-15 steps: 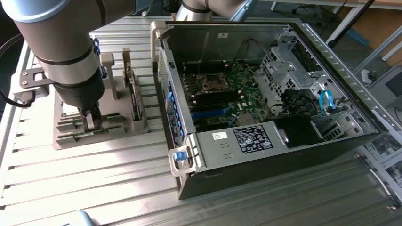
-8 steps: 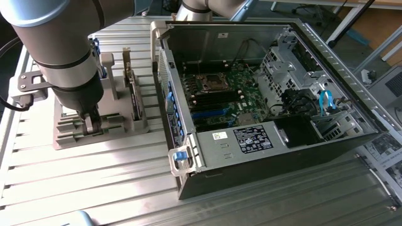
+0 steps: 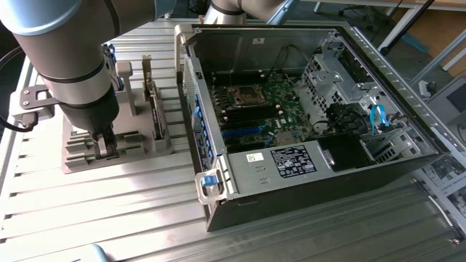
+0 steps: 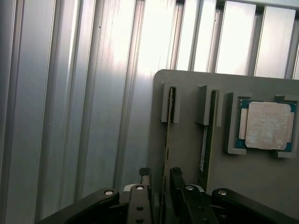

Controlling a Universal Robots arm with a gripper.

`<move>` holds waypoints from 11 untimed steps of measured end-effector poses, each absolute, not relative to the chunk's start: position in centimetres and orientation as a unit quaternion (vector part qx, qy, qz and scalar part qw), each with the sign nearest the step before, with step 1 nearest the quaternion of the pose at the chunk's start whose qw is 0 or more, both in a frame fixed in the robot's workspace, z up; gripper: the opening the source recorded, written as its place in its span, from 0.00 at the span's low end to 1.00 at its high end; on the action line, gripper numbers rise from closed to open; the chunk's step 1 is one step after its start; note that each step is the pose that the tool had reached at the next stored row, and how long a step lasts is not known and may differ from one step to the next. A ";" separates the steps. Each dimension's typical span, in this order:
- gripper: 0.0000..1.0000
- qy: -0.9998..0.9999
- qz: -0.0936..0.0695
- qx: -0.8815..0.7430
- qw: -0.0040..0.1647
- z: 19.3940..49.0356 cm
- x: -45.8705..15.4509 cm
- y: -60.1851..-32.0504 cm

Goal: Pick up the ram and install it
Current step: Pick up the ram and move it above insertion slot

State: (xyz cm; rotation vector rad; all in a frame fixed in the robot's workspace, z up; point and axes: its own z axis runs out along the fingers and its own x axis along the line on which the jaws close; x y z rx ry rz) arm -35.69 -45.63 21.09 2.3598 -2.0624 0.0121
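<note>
The ram [image 4: 166, 135] is a thin green stick standing on edge in a slot of the grey holder [image 4: 187, 154]. My gripper [image 4: 160, 173] is open and straddles it, one black finger on each side with a small gap showing. An identical stick [image 4: 204, 142] stands in the neighbouring slot. In the exterior view the gripper [image 3: 104, 150] is lowered onto the holder [image 3: 76, 161] at that view's left, beside the open computer case [image 3: 306, 180]. The green motherboard [image 3: 280, 98] with its black memory slots [image 3: 251, 115] lies inside the case.
A square silver processor chip [image 4: 267, 125] sits in a recess of the holder. A larger expansion card [image 3: 153, 101] stands upright on the holder near the case wall. The ribbed metal table [image 3: 109, 218] surrounds everything. Cables and a drive cage [image 3: 378, 120] fill the case's right side.
</note>
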 end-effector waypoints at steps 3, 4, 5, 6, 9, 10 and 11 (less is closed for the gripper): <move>0.30 -0.658 0.004 0.753 0.004 21.0 -35.7 -45.6; 0.30 -0.658 0.004 0.753 0.004 21.0 -35.7 -45.6; 0.30 -0.658 0.004 0.753 0.004 21.0 -35.7 -45.6; 0.30 -0.658 0.004 0.753 0.004 21.0 -35.7 -45.6; 0.30 -0.658 0.004 0.753 0.004 21.0 -35.7 -45.6; 0.30 -0.658 0.004 0.753 0.004 21.0 -35.7 -45.6; 0.30 -0.658 0.004 0.753 0.004 21.0 -35.7 -45.6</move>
